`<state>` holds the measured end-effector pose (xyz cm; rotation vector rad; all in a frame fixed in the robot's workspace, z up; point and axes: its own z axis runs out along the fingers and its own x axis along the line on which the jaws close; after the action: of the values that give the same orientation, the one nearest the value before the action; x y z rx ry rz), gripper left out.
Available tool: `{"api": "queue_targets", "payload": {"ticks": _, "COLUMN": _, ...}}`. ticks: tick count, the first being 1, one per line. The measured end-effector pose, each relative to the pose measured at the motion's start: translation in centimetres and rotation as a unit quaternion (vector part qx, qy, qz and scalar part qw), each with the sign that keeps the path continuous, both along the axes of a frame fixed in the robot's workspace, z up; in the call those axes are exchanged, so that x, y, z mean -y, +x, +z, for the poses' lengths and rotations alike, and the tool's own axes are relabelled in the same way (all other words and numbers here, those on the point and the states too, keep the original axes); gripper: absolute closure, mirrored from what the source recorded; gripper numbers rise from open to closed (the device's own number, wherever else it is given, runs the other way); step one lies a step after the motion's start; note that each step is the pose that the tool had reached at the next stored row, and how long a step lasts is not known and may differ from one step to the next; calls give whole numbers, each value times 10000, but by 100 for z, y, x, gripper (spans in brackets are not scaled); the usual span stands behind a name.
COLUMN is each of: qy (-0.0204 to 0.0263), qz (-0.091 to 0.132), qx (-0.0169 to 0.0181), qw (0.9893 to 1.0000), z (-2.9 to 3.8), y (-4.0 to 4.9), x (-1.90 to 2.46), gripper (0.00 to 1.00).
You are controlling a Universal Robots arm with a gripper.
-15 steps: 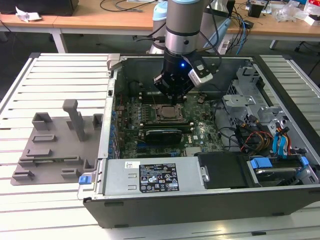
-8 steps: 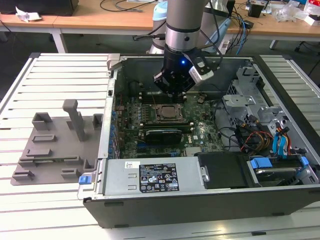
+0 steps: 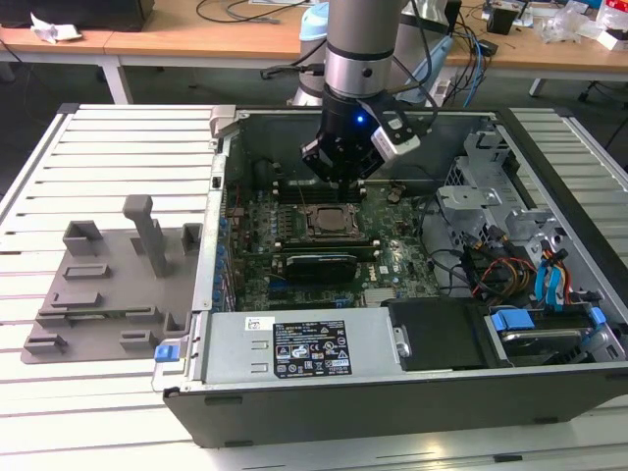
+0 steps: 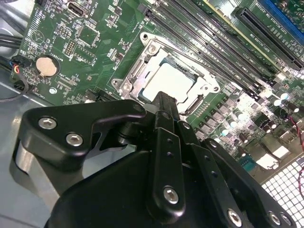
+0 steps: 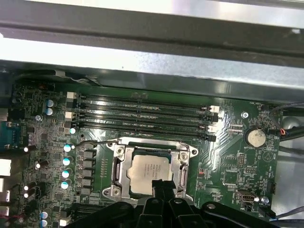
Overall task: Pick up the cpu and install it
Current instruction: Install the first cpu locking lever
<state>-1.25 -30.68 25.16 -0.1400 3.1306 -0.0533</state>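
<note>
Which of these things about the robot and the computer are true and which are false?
1. The cpu is lying inside the socket's metal frame on the motherboard. True.
2. The cpu is sitting on the grey fixture tray. False: in both wrist views the cpu lies in the socket, and the tray sits outside the computer case, on the exterior view's left.
3. The gripper is above the open computer case, over the motherboard. True.
4. The round coin battery sits on top of the cpu. False: it sits on the motherboard, apart from the socket.
5. The computer case is closed with its cover on. False: it is open, and the motherboard shows.
</note>
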Motion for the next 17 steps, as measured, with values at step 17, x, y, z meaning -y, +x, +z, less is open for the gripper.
{"api": "queue_targets", "payload": {"ticks": 17, "qy": 0, "qz": 0, "qx": 0, "qw": 10000, "z": 71, "y": -185, "x": 0, "gripper": 89}}
